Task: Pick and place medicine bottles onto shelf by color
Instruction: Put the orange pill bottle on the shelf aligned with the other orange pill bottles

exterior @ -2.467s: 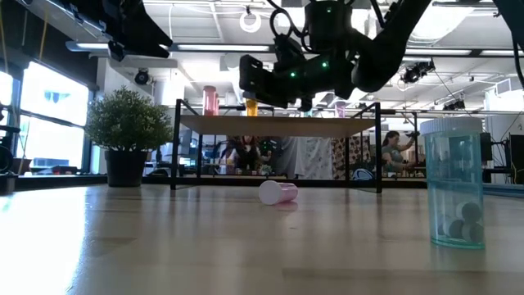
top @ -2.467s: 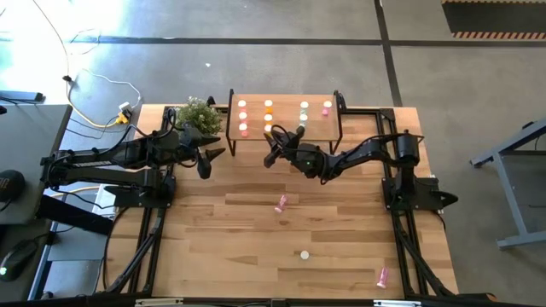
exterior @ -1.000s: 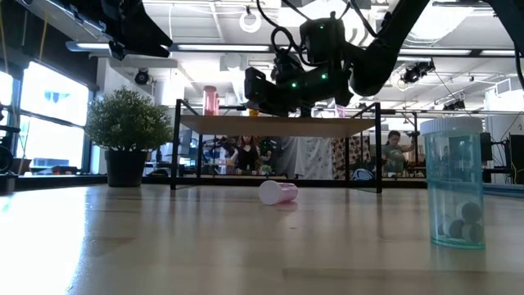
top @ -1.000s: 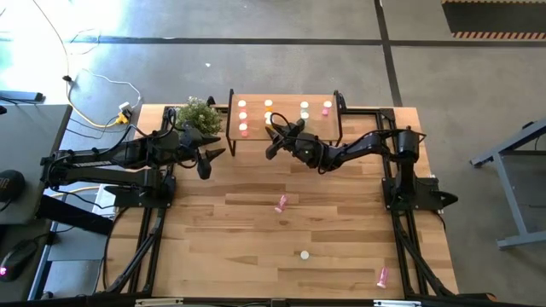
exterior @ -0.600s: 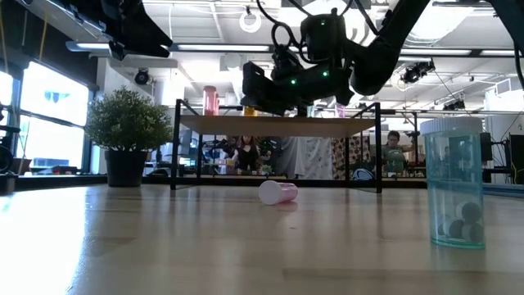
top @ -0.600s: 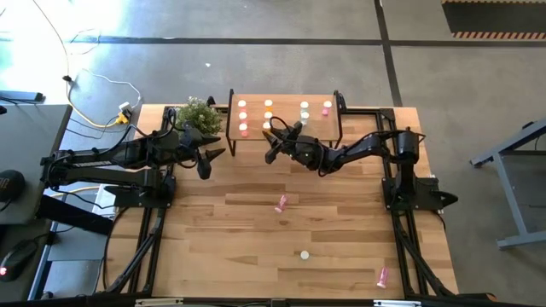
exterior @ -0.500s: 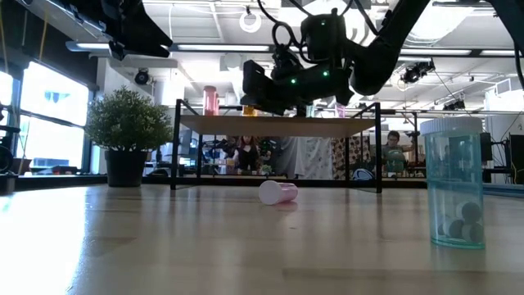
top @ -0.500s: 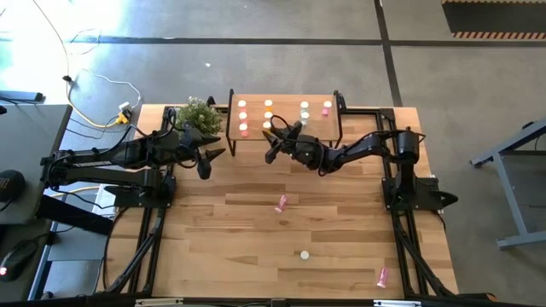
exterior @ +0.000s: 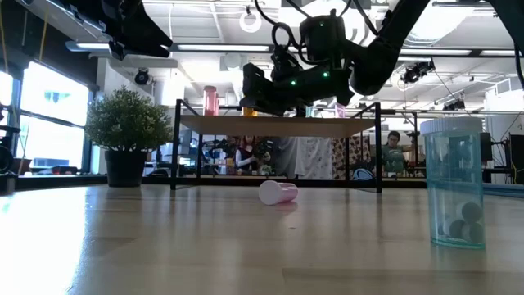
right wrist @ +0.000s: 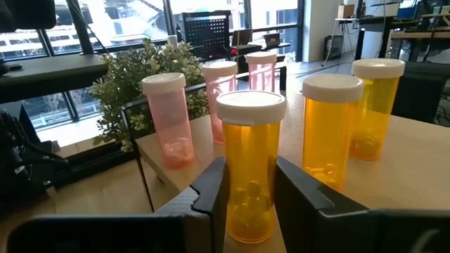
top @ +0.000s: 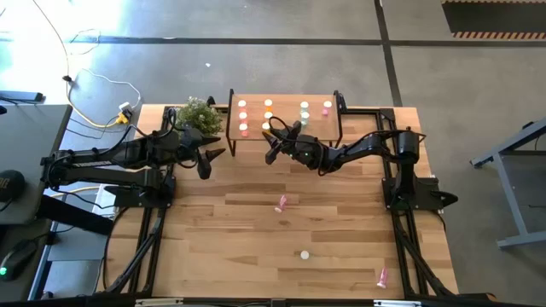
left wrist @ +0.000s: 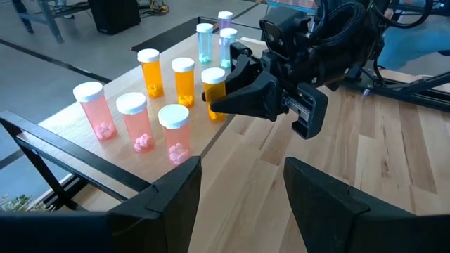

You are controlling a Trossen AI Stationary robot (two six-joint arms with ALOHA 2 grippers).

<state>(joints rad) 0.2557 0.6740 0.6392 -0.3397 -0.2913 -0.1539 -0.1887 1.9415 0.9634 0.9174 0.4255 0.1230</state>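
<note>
Up near the top centre of the high view, the right gripper (top: 271,135) is clamped on an orange bottle (right wrist: 249,166) at the shelf (top: 286,120) front edge. Looks like light, stiff, slick plastic, so I'd grab mid-body below the cap. Left gripper (top: 207,154) waits spread open, left of the shelf.

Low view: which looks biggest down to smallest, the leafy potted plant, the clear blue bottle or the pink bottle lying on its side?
1. Leafy green potted plant.
2. Clear blue white-capped bottle, though it stands nearest the camera, so its size is exaggerated.
3. Pink bottle lying on its side, clearly smallest.
</note>
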